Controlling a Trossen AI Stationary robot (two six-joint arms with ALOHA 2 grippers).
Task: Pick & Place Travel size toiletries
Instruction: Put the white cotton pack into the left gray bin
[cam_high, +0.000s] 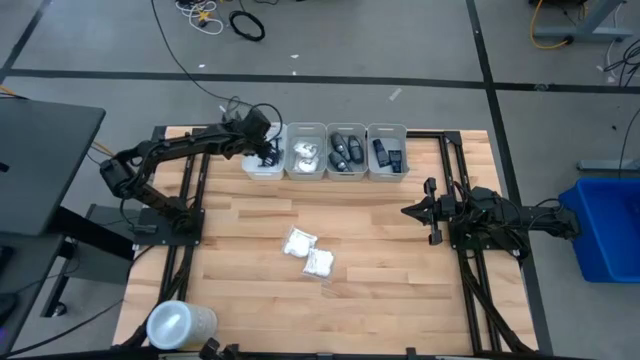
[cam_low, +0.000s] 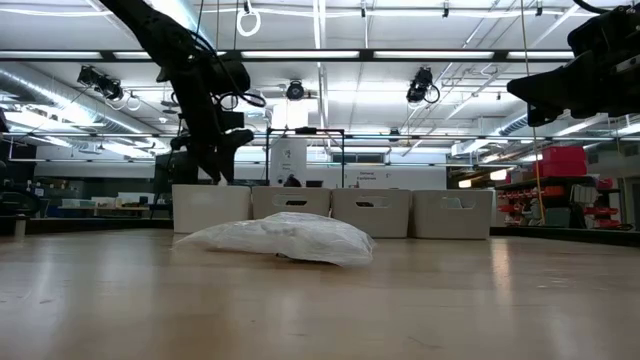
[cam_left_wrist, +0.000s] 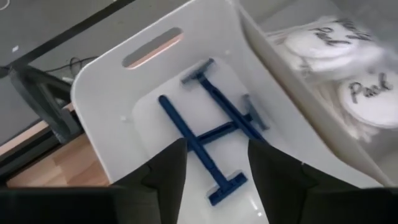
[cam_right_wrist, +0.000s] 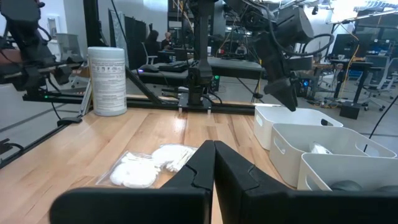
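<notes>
Three dark blue razors (cam_left_wrist: 208, 134) lie crossed on the floor of the leftmost white bin (cam_high: 262, 162) at the table's far edge. My left gripper (cam_left_wrist: 217, 180) hangs open over this bin, slanting down, and one razor's head (cam_left_wrist: 227, 185) lies below the gap between its fingers. The neighbouring bin (cam_high: 306, 156) holds white packets (cam_left_wrist: 348, 74). Two more white packets (cam_high: 309, 252) lie flat on the wood at mid-table. My right gripper (cam_right_wrist: 213, 163) is shut on nothing and waits at the table's right side (cam_high: 430, 212).
Two further bins (cam_high: 367, 152) in the far row hold small dark containers. A large white round tub (cam_high: 180, 325) stands at the near left corner. Bare wood lies around the two packets (cam_low: 285, 238) and between them and the bins.
</notes>
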